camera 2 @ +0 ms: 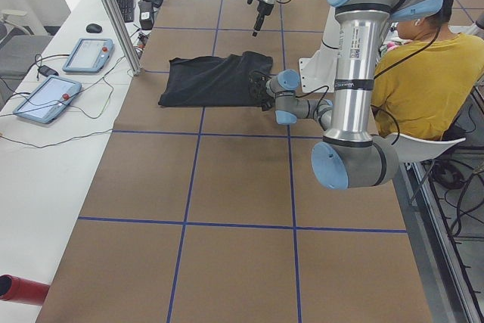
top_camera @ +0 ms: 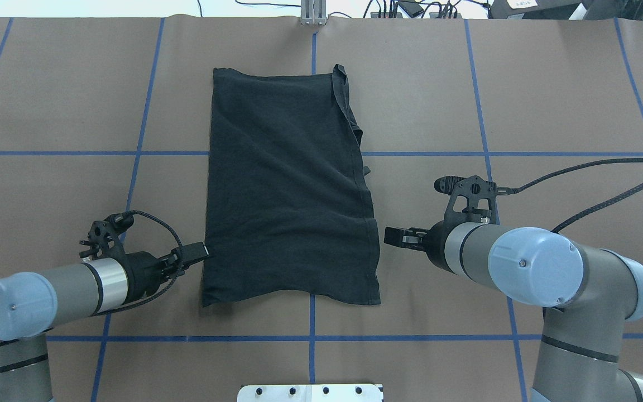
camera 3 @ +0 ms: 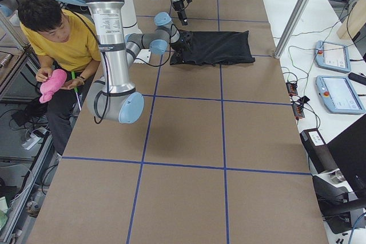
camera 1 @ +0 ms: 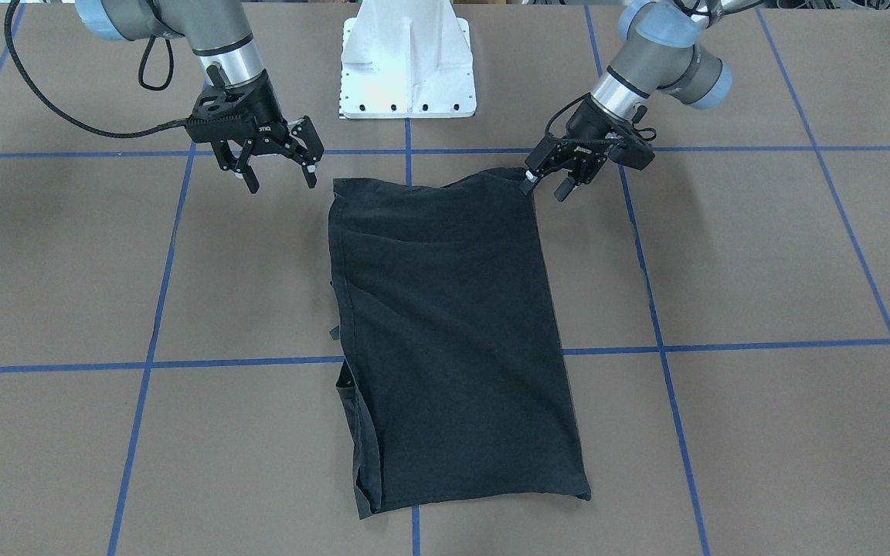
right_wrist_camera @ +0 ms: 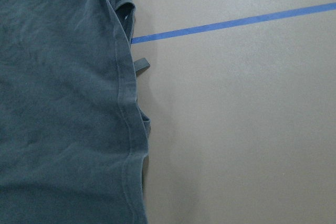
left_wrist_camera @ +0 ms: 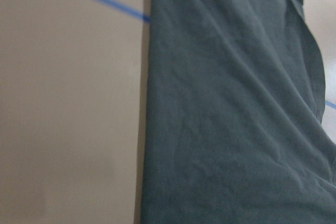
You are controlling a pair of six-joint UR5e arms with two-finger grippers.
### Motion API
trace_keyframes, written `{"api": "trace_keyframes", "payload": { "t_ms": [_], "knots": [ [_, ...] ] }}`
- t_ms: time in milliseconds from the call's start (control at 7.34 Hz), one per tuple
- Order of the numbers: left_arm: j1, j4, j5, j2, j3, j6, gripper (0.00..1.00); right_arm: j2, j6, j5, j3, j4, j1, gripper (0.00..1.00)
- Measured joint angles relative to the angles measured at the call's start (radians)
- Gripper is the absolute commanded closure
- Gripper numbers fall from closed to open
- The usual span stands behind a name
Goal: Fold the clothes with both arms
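The black T-shirt (camera 1: pixel 445 324) (top_camera: pixel 288 190) lies flat as a folded, long rectangle in the middle of the brown table, plain side up with no graphic showing. My left gripper (camera 1: pixel 547 185) (top_camera: pixel 203 250) is open, and one fingertip sits right at the shirt's near corner. On the other side, my right gripper (camera 1: pixel 281 180) (top_camera: pixel 391 235) hangs open above the table. It is a short gap away from the other near corner. The left wrist view shows the shirt (left_wrist_camera: pixel 236 119) and bare table, and the right wrist view shows its hemmed edge (right_wrist_camera: pixel 58 93). Neither shows fingers.
The white base plate (camera 1: pixel 406 69) (top_camera: pixel 310 392) stands behind the shirt's near edge. Blue tape lines (camera 1: pixel 661 347) grid the table. A seated person in yellow (camera 2: pixel 416 66) (camera 3: pixel 63 44) is beside the robot. Tablets (camera 2: pixel 45 96) (camera 3: pixel 337 92) lie on a side bench.
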Motion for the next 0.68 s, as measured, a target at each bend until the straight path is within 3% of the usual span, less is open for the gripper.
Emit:
{"api": "trace_keyframes", "payload": {
  "t_ms": [681],
  "knots": [
    [0.076,0.086,0.074,-0.043,-0.001,-0.065,0.11,0.0,0.0,-0.002,0.0,0.0,0.0,0.0]
  ]
}}
